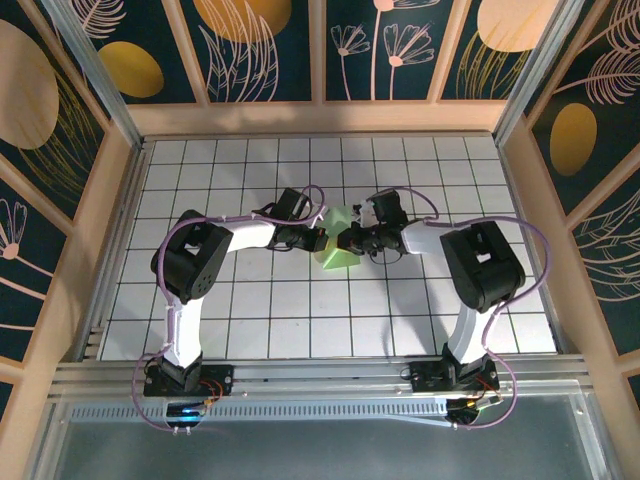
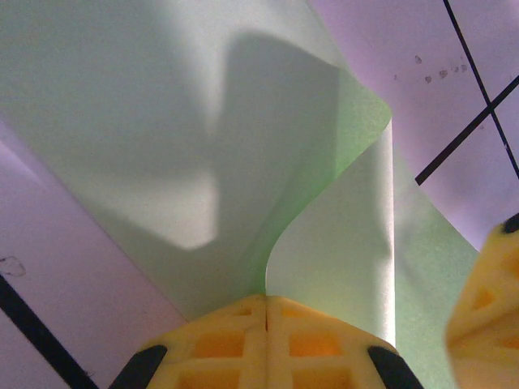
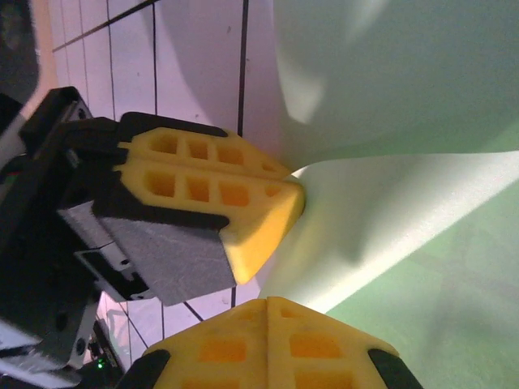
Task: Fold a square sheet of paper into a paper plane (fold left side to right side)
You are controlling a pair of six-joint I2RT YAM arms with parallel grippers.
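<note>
Two grippers pinch a green sheet mid-table.
The left gripper (image 2: 266, 304) is clamped on the square sheet of paper (image 1: 336, 254), curled at the table's (image 1: 250, 320) centre. The right gripper (image 3: 268, 306) nips it too. Carry the left edge across evenly, corners matched, before creasing.

The pale-green square sheet of paper (image 1: 338, 250), plain and unmarked, sits at the middle of the worktop (image 1: 250, 300), softly curled over itself, one part raised, another lying flat.
</note>
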